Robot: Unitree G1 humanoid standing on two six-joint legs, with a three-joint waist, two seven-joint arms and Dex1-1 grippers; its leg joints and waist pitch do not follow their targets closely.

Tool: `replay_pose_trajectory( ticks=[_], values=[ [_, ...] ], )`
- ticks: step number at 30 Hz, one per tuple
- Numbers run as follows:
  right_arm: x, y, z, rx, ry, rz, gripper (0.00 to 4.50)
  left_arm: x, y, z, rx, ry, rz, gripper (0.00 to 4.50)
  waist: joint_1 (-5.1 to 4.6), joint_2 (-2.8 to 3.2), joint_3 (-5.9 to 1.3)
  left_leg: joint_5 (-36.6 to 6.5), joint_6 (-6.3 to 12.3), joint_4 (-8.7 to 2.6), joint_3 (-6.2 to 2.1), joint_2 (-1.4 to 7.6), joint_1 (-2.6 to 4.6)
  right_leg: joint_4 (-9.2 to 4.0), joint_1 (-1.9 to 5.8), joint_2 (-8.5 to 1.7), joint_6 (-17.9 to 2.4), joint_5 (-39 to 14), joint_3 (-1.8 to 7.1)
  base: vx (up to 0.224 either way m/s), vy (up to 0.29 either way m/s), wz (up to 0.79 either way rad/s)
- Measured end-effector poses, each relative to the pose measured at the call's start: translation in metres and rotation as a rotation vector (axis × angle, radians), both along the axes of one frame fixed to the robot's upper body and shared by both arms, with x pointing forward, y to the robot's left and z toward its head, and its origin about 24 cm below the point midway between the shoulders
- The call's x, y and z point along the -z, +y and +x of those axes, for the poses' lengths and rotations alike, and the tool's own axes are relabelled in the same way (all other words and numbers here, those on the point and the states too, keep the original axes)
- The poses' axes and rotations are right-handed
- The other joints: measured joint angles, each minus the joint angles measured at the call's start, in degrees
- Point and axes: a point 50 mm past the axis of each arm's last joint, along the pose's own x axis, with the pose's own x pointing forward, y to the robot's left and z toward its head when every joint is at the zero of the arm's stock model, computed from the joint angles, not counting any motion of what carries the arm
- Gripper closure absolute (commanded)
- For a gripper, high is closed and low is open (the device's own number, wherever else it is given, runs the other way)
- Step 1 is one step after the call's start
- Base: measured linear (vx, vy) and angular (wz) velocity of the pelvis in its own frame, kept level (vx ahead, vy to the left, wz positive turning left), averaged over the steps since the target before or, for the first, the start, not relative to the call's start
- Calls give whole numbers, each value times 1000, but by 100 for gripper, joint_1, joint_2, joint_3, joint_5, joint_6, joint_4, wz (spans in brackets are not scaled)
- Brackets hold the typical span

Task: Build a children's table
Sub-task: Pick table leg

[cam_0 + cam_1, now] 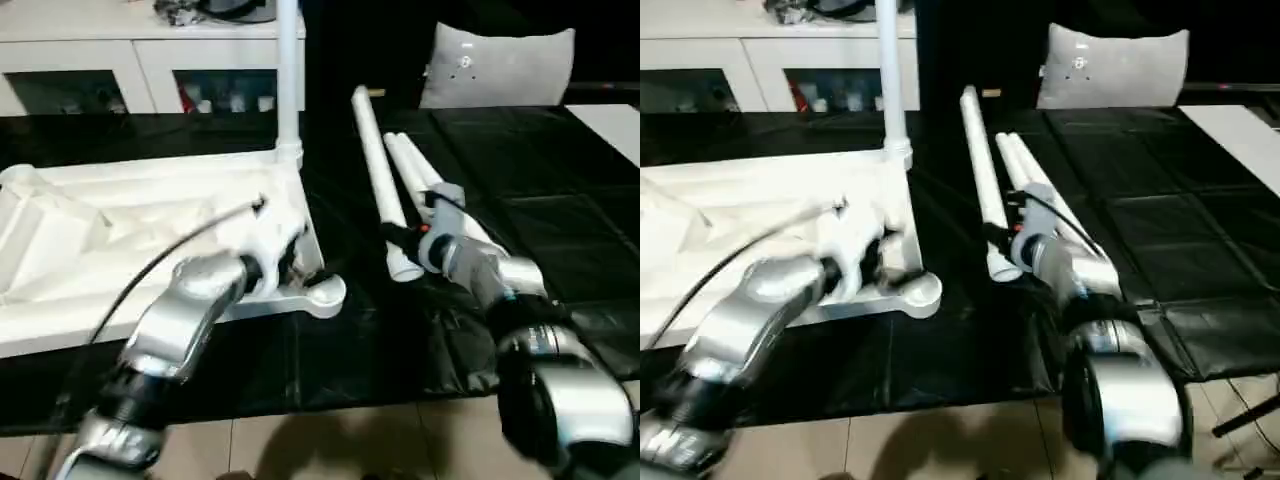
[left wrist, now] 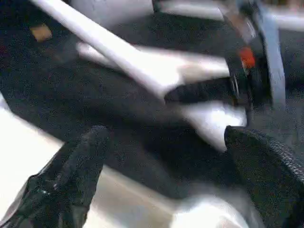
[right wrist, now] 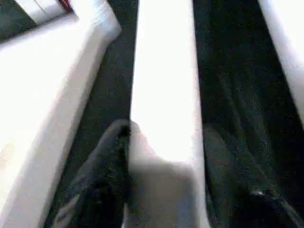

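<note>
Here the second leg (image 1: 378,190) is being picked up, pinched near its thick end by the right tool (image 3: 164,166) on the black floor mat (image 1: 560,230), while the left tool (image 2: 161,180) is spread wide beside the upturned table top (image 1: 120,230), whose near corner socket (image 1: 325,295) must be met next.

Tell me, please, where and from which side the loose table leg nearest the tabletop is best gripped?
Grip the leg near its thick open end, the end nearest the robot, coming down from above. It lies flat on the black mat, so its round sides are free for two fingers to straddle. The right end effector already sits there, a finger on each flank. The tabletop holds one upright leg.
</note>
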Motion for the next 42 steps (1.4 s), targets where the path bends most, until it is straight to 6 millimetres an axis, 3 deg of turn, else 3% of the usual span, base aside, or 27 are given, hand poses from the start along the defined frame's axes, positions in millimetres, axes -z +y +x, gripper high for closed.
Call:
replay_pose_trajectory(
  ticks=[9,12,20,24,31,42],
  values=[
    [-45,2,-21,-116,-339,323,262,-39,-22,20,-59,6,-421,0,8,56,-2,10,40,-2,1,0,-19,-25,-7,1,-2,3,-6,0,0,0],
    [-46,3,-31,-158,-360,377,262,-47,-27,22,-40,29,-524,0,5,57,-2,11,54,-2,1,-1,-24,-36,-6,1,-1,6,-5,0,0,0],
    [-56,10,-48,-271,-414,445,262,-50,-28,24,-47,63,-636,0,6,132,0,8,60,-7,0,-1,-34,-54,-7,1,3,8,-12,0,0,0],
    [-58,17,-60,-374,-420,489,262,-53,-29,21,-15,143,-790,0,29,133,-1,7,62,-6,0,-2,-39,-60,-7,0,4,7,-12,0,0,0],
    [-58,23,-68,-446,-407,516,262,-52,-32,18,31,253,-893,0,89,132,-1,8,63,-5,-1,-2,-43,-63,-7,0,16,4,-13,0,0,0],
    [-58,29,-71,-517,-383,547,262,-63,-28,13,96,255,-998,94,172,131,-1,5,68,-5,-2,-2,-54,-65,-11,-2,22,3,-14,0,0,0]
  ],
)
